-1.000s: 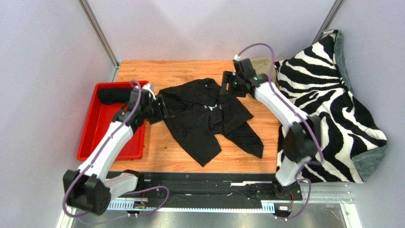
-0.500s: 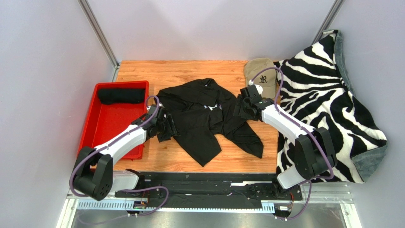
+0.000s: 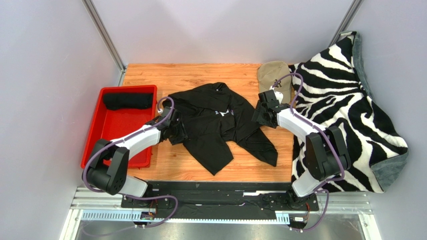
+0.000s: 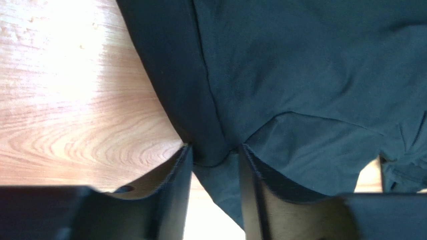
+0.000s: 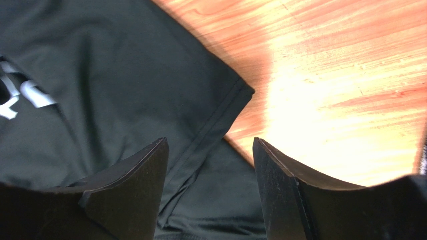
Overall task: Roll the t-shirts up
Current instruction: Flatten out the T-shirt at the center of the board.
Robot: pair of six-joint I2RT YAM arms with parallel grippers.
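Pale grey walls close in a warm orange-brown wooden surface (image 3: 170, 75), with the two arm bases at its 6 o'clock edge.

Left jaws stand at a narrow gap, low on the wood at about 9 o'clock of the spread black cotton t-shirt (image 3: 215, 125). In the left wrist view a corner of the dark cloth's seamed edge lies flat between the two black fingers (image 4: 175, 200). Neither pad plainly presses it, so the cloth is bracketed, not pinched. Bare wood grain shows at 9 o'clock of that edge.

Right jaws stand wide and hold nothing, set over the shirt's 3 o'clock side. The right wrist view shows a stitched sleeve hem running down between the black fingers (image 5: 135, 185), with white lettering toward 9 o'clock and bright bare wood toward 2 o'clock.

The shirt lies crumpled and open in the middle of the surface, white print near its centre, one part trailing toward 5 o'clock. The white left arm (image 3: 138, 141) reaches in from 7 o'clock, the white right arm (image 3: 295, 122) from 4 o'clock.

At 9 o'clock sits a red rectangular plastic tray (image 3: 113, 125), with a rolled black t-shirt (image 3: 128, 101) at its 12 o'clock end. At 1 o'clock lies a tan baseball cap (image 3: 273, 75), just beside a zebra-striped black-and-white blanket (image 3: 346, 110) draped along the 3 o'clock side.
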